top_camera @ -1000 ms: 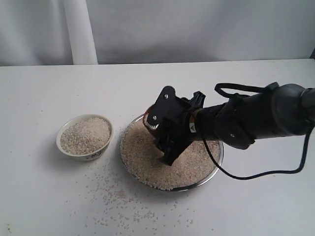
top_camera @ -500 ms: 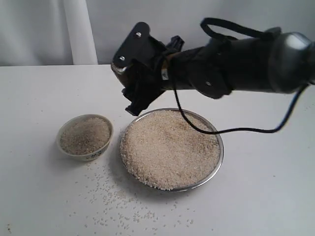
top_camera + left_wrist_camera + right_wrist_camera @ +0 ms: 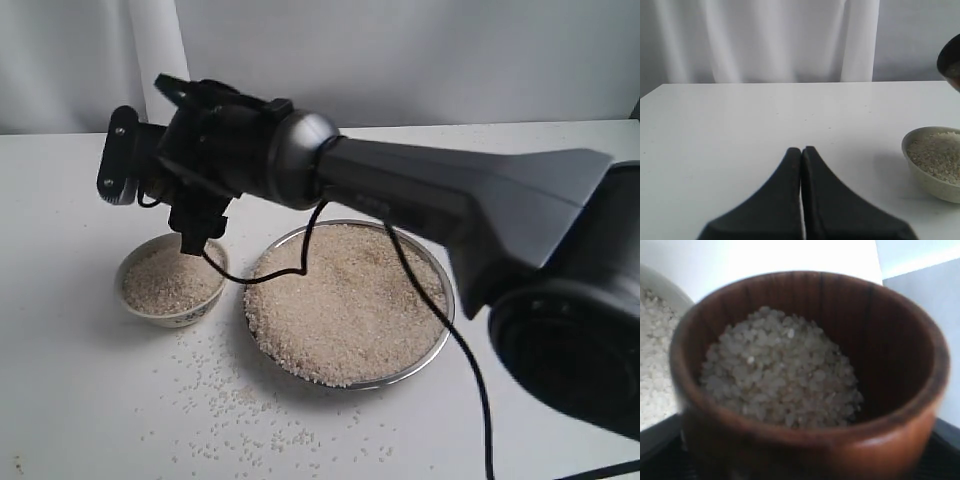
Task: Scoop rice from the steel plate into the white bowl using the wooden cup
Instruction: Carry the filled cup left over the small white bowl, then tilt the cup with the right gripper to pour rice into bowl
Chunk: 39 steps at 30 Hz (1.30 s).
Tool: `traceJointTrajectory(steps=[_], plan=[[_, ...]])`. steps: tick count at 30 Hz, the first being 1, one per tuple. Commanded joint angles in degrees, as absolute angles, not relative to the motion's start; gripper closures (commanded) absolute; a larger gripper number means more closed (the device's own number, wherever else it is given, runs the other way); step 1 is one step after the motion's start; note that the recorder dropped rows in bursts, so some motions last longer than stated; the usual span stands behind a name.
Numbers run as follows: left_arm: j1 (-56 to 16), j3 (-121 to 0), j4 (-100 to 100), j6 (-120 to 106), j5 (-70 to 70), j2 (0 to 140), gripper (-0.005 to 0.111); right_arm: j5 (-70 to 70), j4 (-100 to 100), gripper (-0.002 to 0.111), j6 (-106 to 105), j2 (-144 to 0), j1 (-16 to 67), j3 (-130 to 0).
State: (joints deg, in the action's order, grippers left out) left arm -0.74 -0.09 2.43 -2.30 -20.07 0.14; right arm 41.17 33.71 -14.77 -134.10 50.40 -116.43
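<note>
My right gripper [image 3: 160,197] reaches across the table and hangs just above the white bowl [image 3: 181,317]. It is shut on the wooden cup [image 3: 890,440], which is upright and about half full of rice [image 3: 780,375]. In the exterior view the gripper body hides the cup. The bowl is nearly full of rice [image 3: 170,278]; its rim [image 3: 652,277] shows beside the cup. The steel plate [image 3: 446,318] lies right of the bowl under a broad bed of rice [image 3: 345,300]. My left gripper [image 3: 801,150] is shut and empty, held well above the table, left of the bowl [image 3: 925,175].
Loose grains [image 3: 230,400] are scattered on the white table in front of the bowl and plate. The right arm's thick body [image 3: 450,215] and its cable [image 3: 440,320] pass over the plate. A white curtain closes the back.
The right gripper lifted the cup out of the plate's rice, rose, and swung left to above the white bowl. The arm now fills much more of the exterior view.
</note>
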Motion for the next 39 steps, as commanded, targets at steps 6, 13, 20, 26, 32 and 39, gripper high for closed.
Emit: traceJointTrajectory(steps=[6,13,20,26,32,39], plan=[[-0.89,0.00,2.40,-2.08,-19.74,0.00,0.107,52.23,57.03,0.108,-19.03,-142.40,55.99,-123.43],[-0.89,0.00,2.40,-2.08,-19.74,0.00,0.107,54.72,59.54,0.108,-23.78,-142.61,56.58,-123.43],[-0.89,0.00,2.40,-2.08,-19.74,0.00,0.107,54.24,62.51,0.108,-26.95,-142.72,58.18,-123.43],[-0.89,0.00,2.40,-2.08,-19.74,0.00,0.107,54.24,66.05,0.108,-27.21,-142.83,58.17,-123.43],[-0.89,0.00,2.40,-2.08,-19.74,0.00,0.107,54.24,66.34,0.108,-27.80,-142.83,58.17,-123.43],[-0.89,0.00,2.40,-2.08,-19.74,0.00,0.107,54.70,66.34,0.108,-30.48,-142.83,58.17,-123.43]])
